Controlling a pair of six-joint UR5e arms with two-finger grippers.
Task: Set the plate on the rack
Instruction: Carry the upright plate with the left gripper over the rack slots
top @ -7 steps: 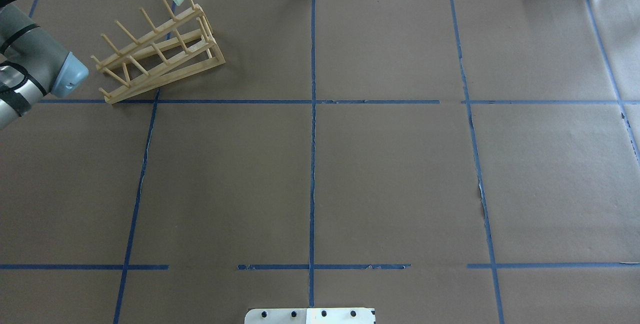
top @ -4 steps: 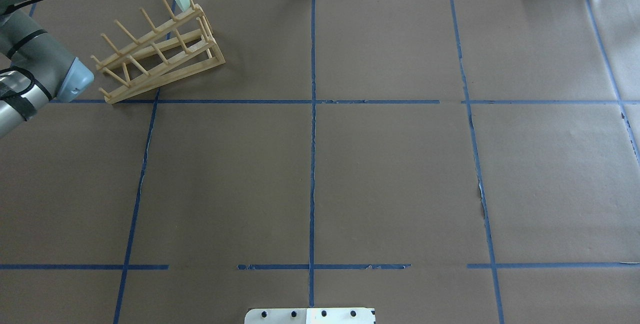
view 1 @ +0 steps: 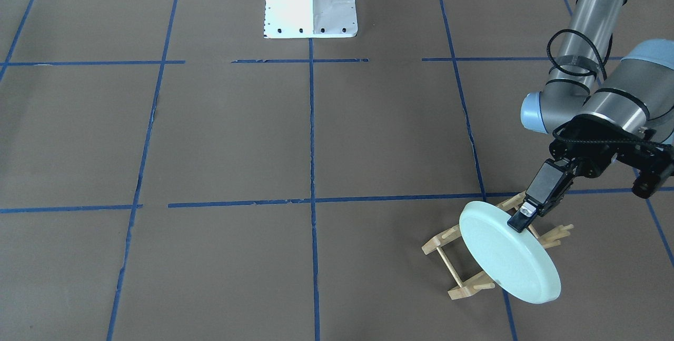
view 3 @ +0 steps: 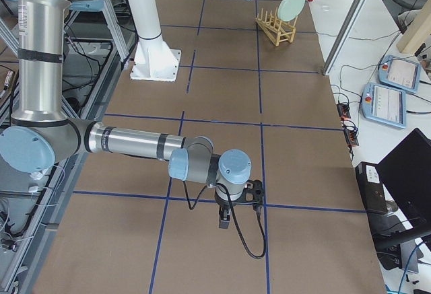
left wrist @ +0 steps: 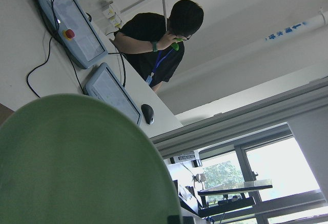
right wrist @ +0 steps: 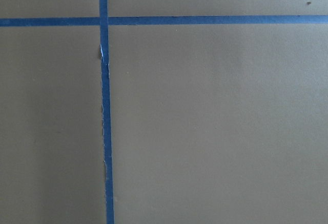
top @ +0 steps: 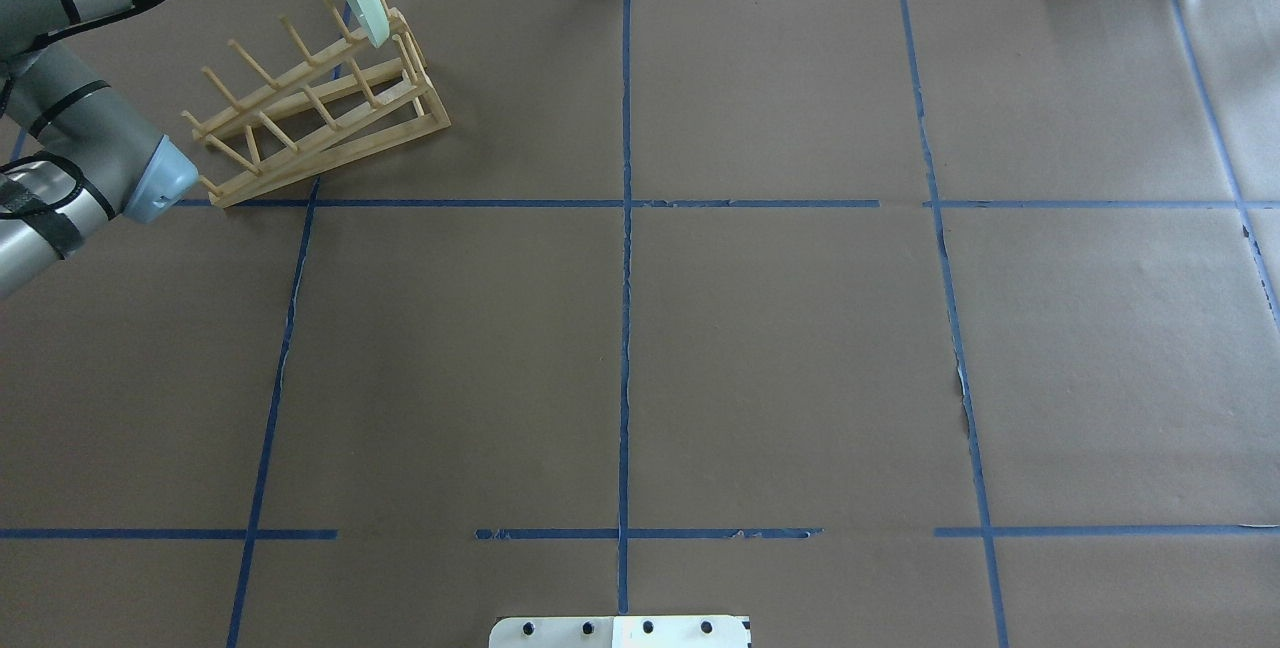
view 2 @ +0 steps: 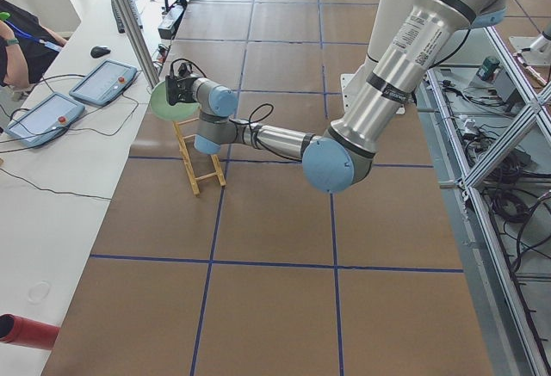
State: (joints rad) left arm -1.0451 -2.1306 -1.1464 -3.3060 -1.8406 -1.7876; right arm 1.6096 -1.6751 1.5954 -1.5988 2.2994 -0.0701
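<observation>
The left gripper (view 1: pixel 518 221) has the plate (view 1: pixel 505 257) pinched by its rim, tilted on edge right over the end of the rack (view 1: pixel 470 287) farthest from the robot. Risky bit imo: if the lower edge lands on a peg top instead of between pegs, that light rack could skid or tip, and a rim-only pinch might let the plate swivel. Can't tell if plate and pegs touch, since the plate blocks the slots from the front and the overhead view crops its top. The right gripper (view 3: pixel 224 221) is open and empty over the table.
</observation>
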